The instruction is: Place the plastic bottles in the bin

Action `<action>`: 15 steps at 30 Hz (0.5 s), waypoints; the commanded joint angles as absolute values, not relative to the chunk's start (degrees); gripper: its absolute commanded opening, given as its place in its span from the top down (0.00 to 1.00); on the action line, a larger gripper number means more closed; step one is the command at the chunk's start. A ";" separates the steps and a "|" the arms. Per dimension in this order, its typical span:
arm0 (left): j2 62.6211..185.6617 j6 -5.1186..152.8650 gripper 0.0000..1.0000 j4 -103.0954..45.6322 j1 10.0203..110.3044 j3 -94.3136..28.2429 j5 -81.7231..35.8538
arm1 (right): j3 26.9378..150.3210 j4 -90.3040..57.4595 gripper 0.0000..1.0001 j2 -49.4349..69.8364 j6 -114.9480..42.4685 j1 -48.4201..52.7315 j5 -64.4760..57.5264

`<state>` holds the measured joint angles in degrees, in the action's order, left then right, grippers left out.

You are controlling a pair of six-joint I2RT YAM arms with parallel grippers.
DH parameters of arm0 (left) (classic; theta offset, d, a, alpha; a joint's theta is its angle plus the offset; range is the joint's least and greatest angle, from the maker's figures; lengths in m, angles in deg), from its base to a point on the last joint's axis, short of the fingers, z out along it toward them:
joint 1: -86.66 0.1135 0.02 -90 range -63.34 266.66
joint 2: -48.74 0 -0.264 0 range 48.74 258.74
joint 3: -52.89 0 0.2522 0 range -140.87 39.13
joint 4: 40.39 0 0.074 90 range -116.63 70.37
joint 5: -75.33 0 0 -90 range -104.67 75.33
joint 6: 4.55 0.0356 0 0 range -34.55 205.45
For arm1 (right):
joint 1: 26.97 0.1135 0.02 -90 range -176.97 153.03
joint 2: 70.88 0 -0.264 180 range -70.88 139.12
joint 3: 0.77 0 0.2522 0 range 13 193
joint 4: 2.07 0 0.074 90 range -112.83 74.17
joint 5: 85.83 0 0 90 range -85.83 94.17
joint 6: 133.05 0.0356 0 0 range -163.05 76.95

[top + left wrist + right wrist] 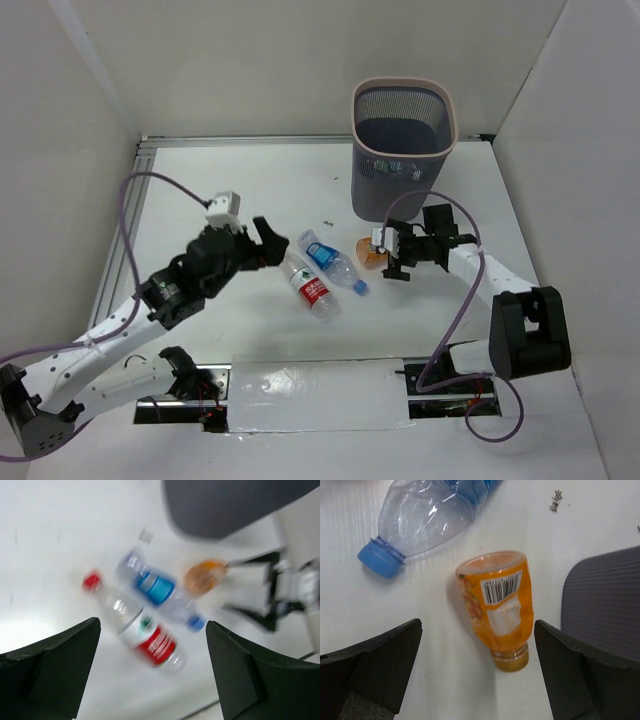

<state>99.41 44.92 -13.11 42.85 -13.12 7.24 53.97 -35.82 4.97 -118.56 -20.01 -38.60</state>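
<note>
Three bottles lie on the white table. A clear bottle with a red label (313,289) (141,630) lies beside a clear bottle with a blue label (331,262) (159,589) (427,517). A short orange bottle (371,253) (204,577) (500,605) lies in front of the grey mesh bin (401,150) (225,505) (605,610). My left gripper (268,243) (152,677) is open and empty, just left of the red-label bottle. My right gripper (394,254) (477,672) is open, its jaws on either side of the orange bottle's neck end, not touching it.
White walls enclose the table on the left, back and right. A metal rail (130,215) runs along the left edge. A few small dark specks (326,223) lie on the table left of the bin.
</note>
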 commanded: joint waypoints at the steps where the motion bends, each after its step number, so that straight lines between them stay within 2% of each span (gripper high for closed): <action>1: 95.52 29.77 0.01 -4.32 41.05 -4.23 9.40 | 57.11 -29.81 0.00 7.25 -119.78 -16.35 -35.22; 7: 93.30 20.07 0.01 -3.25 38.06 2.13 8.27 | 58.35 -26.03 0.00 14.37 -119.78 -13.35 -30.29; 15: 98.56 18.57 0.01 -5.18 34.81 1.52 8.27 | 60.37 -30.67 0.17 20.26 -122.51 -13.35 -28.97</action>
<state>97.09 20.79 -2.25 35.48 3.41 7.57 58.18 -29.96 19.03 -120.46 -13.61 -29.55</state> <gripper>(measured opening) 0.992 0.842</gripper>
